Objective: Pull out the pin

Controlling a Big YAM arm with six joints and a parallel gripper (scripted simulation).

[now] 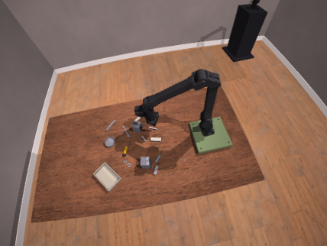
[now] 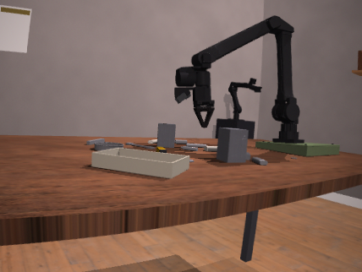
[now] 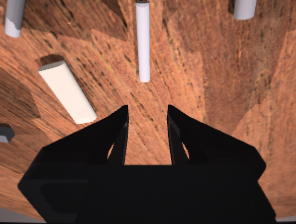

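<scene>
— Is there any writing to read here?
— None. The white sheet (image 2: 14, 29) on the wall carries a brown strip along its top, but no letters or numbers can be made out on it.

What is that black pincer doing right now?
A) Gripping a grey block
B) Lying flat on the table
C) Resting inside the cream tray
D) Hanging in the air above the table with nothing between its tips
D: the pincer hangs above the table, with bare wood showing between its tips.
</scene>
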